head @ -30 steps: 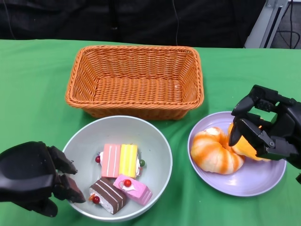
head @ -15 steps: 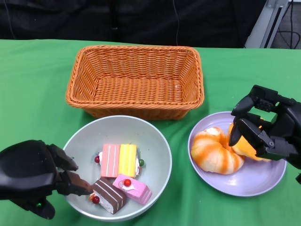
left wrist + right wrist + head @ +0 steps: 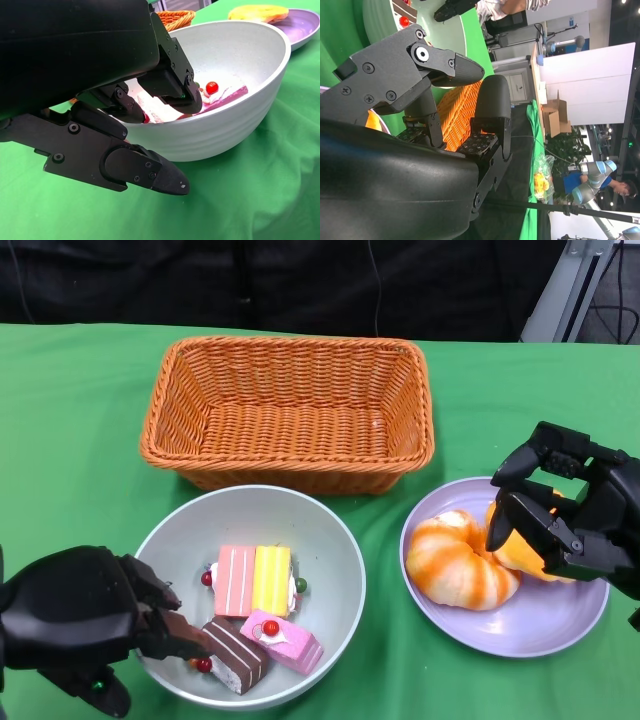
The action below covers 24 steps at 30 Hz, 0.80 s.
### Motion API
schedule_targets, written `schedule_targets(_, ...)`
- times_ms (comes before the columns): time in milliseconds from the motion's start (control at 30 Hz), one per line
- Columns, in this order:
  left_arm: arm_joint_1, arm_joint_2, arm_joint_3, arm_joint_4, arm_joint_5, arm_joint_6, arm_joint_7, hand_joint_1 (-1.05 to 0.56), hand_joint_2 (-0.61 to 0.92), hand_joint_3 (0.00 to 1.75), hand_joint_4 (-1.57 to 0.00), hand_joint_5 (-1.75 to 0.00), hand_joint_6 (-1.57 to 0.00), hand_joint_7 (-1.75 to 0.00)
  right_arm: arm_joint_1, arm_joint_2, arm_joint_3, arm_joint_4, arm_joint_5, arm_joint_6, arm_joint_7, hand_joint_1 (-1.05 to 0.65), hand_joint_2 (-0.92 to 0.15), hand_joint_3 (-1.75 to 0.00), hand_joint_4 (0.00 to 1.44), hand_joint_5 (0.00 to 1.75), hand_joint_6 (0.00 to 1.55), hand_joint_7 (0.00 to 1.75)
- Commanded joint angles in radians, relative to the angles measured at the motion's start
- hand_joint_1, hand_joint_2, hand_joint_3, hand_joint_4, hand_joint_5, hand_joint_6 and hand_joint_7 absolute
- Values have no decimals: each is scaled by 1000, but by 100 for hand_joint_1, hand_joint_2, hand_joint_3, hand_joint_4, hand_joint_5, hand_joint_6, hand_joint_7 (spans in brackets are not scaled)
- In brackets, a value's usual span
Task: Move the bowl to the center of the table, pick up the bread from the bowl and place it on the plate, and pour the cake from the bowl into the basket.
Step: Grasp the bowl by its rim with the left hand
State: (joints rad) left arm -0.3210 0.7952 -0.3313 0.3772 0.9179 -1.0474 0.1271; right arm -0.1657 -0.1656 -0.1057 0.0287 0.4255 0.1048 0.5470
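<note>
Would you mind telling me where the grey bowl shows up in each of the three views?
Head view: bowl at lower centre, in front of the basket.
Left wrist view: fills the middle.
Right wrist view: a large part at the upper left.
Shared landmark: the orange basket.

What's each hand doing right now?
Left hand: fingers over the bowl rim, open.
Right hand: empty, over the plate.
</note>
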Motion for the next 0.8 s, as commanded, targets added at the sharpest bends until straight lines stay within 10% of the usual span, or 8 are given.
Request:
schedule_targets(33,-13,3,-12,11,8,13,-4,-68,92,4,-73,-1,-70,-2,10,-7,-9,-19,5,6,-7,-28,-60,-76,63,158,61,125)
schedule_targets(800,-36,-38,-63,56,10,53,10,-68,92,10,-83,-3,-81,-3,13,-6,-7,-15,0,-2,-5,-29,-60,-74,64,158,61,126)
